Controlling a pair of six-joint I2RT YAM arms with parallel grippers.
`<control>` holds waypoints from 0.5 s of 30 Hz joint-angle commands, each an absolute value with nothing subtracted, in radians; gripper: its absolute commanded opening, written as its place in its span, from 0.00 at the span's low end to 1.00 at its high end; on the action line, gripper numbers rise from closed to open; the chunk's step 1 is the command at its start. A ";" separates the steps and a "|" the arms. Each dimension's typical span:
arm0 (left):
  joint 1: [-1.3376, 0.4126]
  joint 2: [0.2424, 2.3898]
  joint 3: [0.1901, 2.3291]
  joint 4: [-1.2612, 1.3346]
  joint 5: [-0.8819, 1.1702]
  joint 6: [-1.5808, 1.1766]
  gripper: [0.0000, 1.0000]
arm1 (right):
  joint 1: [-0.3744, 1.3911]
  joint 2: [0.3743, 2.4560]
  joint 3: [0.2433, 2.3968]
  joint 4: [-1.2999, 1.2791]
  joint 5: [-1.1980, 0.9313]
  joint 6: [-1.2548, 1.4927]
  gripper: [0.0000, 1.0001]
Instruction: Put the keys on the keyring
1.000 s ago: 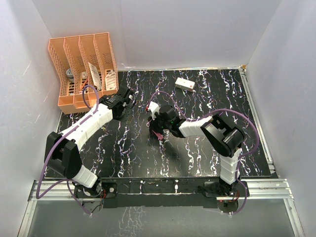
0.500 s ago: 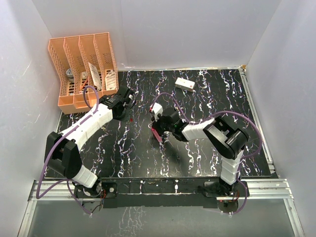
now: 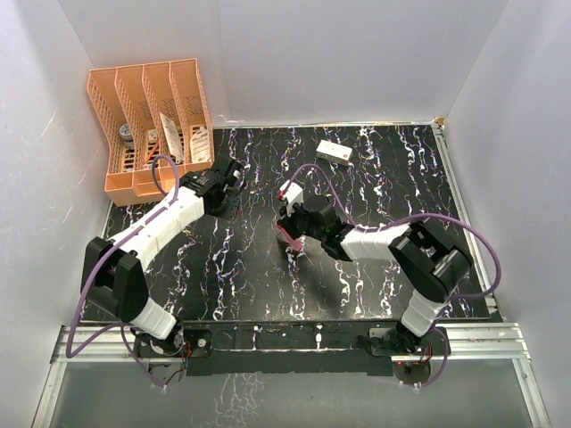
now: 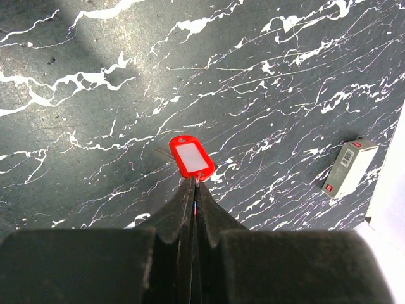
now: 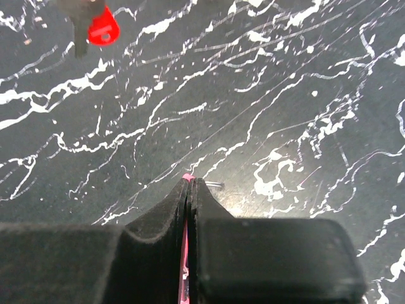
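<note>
My right gripper point(image 5: 190, 180) is shut on the keyring's slim pink tag point(image 5: 184, 253). The tag's tip shows at the fingertips, and a bit of the thin metal ring point(image 5: 215, 185) pokes out to the right, low over the table. My left gripper point(image 4: 195, 183) is shut on the thin metal ring of the red tag point(image 4: 191, 157), which juts out just past its tips. That red tag point(image 5: 102, 28) also shows far off in the right wrist view, with a grey key-shaped piece point(image 5: 80, 35) beside it. From above, the grippers point(image 3: 234, 192) point(image 3: 287, 239) are a short way apart mid-table.
A white rectangular box with red marks point(image 3: 334, 152) lies at the back of the black marbled table point(image 3: 375, 285); it also shows in the left wrist view point(image 4: 348, 168). An orange slotted rack point(image 3: 152, 125) holding small items stands at the back left corner.
My right gripper has shut on the pink tag, and its arm's elbow has swung right and toward the near edge. The left arm has stayed still.
</note>
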State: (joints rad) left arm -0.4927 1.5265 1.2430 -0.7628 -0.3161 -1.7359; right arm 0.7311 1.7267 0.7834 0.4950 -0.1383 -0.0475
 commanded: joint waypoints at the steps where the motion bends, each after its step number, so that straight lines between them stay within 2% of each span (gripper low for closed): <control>1: -0.488 1.531 1.256 -0.775 -0.306 -1.724 0.00 | 0.735 1.643 0.764 0.568 -0.108 -0.043 0.00; 7: -0.487 1.547 1.264 -0.758 -0.288 -1.714 0.00 | 0.735 1.583 0.709 0.608 -0.104 -0.055 0.00; 15: -0.488 1.567 1.277 -0.741 -0.246 -1.694 0.00 | 0.735 1.502 0.574 0.783 -0.150 -0.123 0.00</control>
